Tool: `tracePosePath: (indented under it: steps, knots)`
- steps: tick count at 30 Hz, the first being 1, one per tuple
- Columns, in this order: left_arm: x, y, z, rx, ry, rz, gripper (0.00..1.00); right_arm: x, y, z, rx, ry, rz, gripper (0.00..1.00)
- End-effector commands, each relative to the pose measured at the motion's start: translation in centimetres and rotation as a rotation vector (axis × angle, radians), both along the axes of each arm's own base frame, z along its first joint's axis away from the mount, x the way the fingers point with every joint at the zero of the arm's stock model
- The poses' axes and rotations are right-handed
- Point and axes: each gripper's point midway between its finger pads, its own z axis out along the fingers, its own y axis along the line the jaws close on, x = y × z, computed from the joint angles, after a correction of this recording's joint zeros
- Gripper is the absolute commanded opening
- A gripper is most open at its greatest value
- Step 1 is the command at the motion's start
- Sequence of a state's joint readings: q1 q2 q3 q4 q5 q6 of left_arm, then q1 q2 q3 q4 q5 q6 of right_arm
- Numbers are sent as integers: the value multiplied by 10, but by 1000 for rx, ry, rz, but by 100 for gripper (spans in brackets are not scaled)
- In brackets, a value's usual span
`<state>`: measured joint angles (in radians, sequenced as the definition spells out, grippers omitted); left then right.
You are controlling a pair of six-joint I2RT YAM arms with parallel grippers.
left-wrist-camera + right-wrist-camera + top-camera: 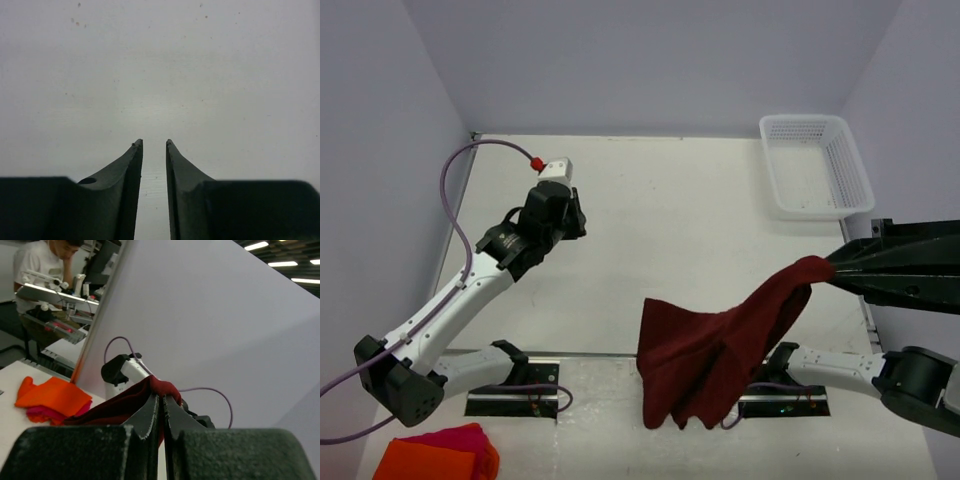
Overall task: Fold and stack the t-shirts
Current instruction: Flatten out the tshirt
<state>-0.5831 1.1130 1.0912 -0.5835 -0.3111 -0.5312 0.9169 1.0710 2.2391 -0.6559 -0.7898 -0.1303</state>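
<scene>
Right gripper (830, 266): pinched tight on a bunched edge of the maroon t-shirt (720, 350), no gap visible between the jaws in the wrist view (161, 396), cloth (125, 402) humped over the tips. Held up high off the table (680, 230) at the right side. Hanging down and leftward from that pinch, crumpled, lower part draped toward the near edge between the two arm bases; cannot tell how much of it rests on the surface.

Left gripper (578, 222): parted by a narrow slit (154, 143), gripping nothing, touching nothing, only bare table below. Parked well apart from the shirt, over the left-centre.

Further out: white basket (850, 165) at the far right corner, nothing seen inside. Orange and pink shirts (440, 455) at the near left corner, in a folded stack.

Progress, judged: partway. Orange and pink shirts folded and stacked. Three shirts in view, the maroon one lifted and not yet spread flat. Left to do: lay it out, fold it, stack it.
</scene>
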Motion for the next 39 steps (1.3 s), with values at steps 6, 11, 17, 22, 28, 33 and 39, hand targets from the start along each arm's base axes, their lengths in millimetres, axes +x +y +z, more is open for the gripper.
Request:
tracePosePath:
  steps: [6, 11, 17, 22, 28, 33, 39]
  knots:
    - [-4, 1, -17, -10, 16, 11, 53, 95, 78, -31, -126, 82, -192, 0]
    - [-14, 26, -6, 3, -29, 95, 58, 235, 141, -76, -242, 243, -445, 0]
    - [-24, 30, 12, -19, -46, 83, 58, 396, 184, -145, -286, 409, -501, 0]
    - [-28, 27, 17, -36, -57, 55, 58, 446, 154, -179, -285, 600, -597, 99]
    - [-26, 4, -19, -30, 53, -34, 57, 447, 100, -198, -294, 762, -912, 99]
    - [-39, -32, -79, -64, 263, -181, 49, 413, 63, -333, -587, 1096, -1107, 40]
    - [-56, -54, -109, -164, 366, -261, 48, 318, 69, -424, -671, 1223, -989, 45]
